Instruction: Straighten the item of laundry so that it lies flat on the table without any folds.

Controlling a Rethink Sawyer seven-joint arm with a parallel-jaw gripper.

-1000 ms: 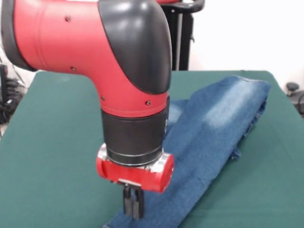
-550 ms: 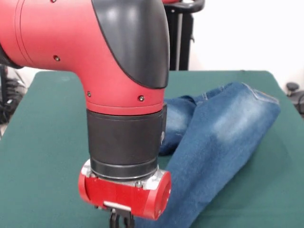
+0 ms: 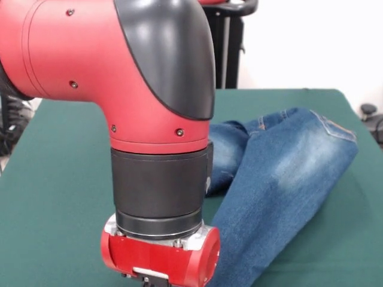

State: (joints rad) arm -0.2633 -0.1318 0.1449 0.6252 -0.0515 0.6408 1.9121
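Since a second ago my arm [image 3: 143, 119] has risen a little and come nearer the camera, so that my claw, which then showed as a dark pair of tips over the near end of the jeans, has passed below the bottom edge of the view. Only the red wrist ring [image 3: 158, 263] shows at the bottom now, with the black collar above it. The claw is closed, but I cannot tell whether it has any cloth in it.

Over the same second the jeans [image 3: 281, 173] have changed shape. Their far end, which lay as a flat folded edge at the right, has rolled open and shifted a little toward the right rim of the table [image 3: 60, 179]. A pocket corner with orange-tan stitching now faces up there.

The jeans lie on the right half of the green table as one long band running from the far right down toward the near middle, where my wrist hides the lower end. A faded pale patch sits near the far end of the band. A second part of the denim bunches up behind my wrist, at the left of the main band and touching it, with creases and a seam showing. That part is not flat. Left of my arm the tabletop shows only green cloth.
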